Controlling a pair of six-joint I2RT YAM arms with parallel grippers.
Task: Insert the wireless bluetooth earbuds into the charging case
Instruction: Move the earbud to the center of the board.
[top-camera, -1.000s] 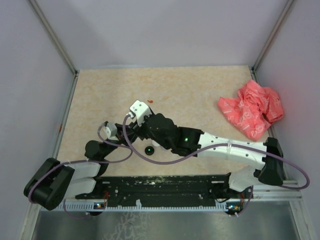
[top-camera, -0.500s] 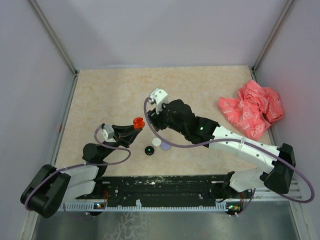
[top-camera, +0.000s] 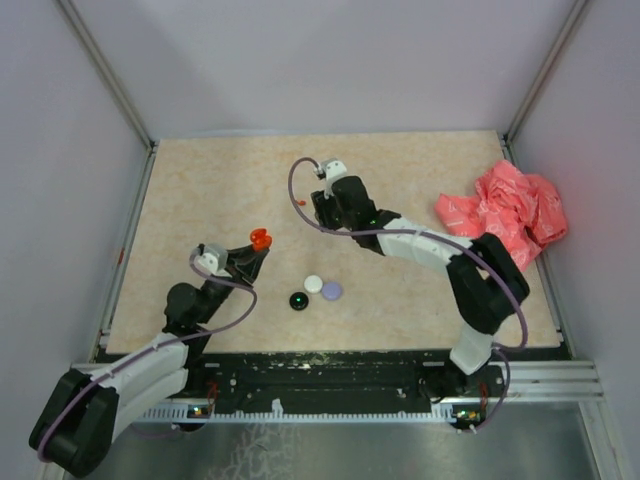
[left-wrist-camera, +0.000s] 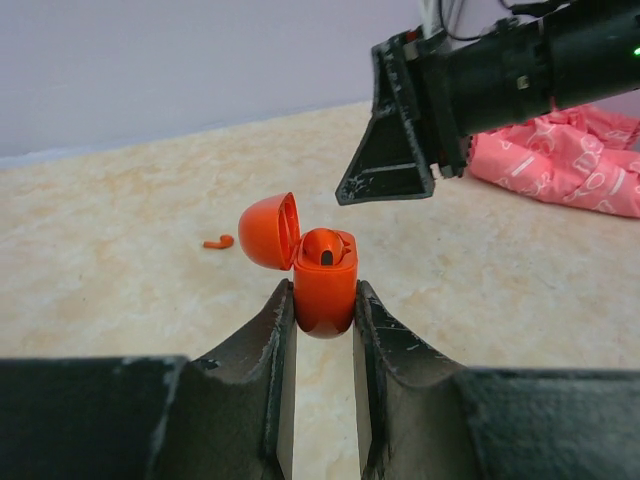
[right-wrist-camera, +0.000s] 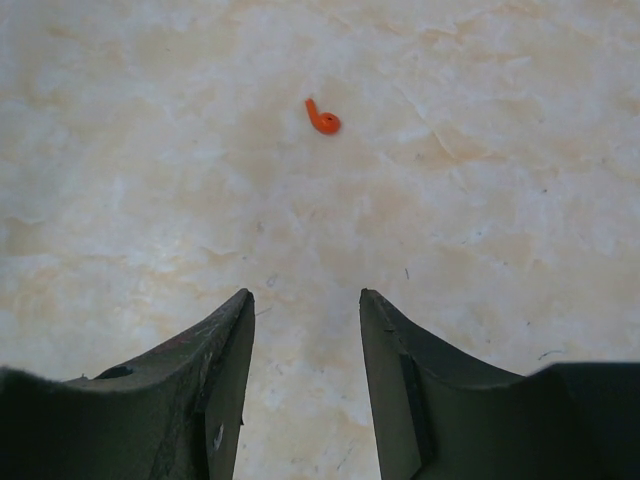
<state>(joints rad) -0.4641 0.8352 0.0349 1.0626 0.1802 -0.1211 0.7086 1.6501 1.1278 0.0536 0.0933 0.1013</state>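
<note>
My left gripper (left-wrist-camera: 323, 292) is shut on an orange-red charging case (left-wrist-camera: 325, 270), held upright with its lid (left-wrist-camera: 266, 232) hinged open to the left. An orange piece with a dark slot (left-wrist-camera: 327, 252) sits in the case's mouth. From above, the case (top-camera: 260, 238) is left of the table's middle. One small orange earbud (right-wrist-camera: 322, 118) lies loose on the table, also visible from above, the earbud (top-camera: 300, 201) behind the case. My right gripper (right-wrist-camera: 305, 293) hovers open just short of that earbud, with nothing between its fingers. Its black fingers (left-wrist-camera: 390, 165) hang above and right of the case.
Three small round discs lie near the table's middle: white (top-camera: 314, 284), lilac (top-camera: 332, 291) and black (top-camera: 298, 300). A crumpled pink-red plastic bag (top-camera: 505, 215) lies at the right edge. Walls with metal rails enclose the table on three sides.
My right arm has swung away from over the left gripper to the back, above the loose earbud, its jaws narrowing a little. The left gripper has drifted slightly left with the case.
</note>
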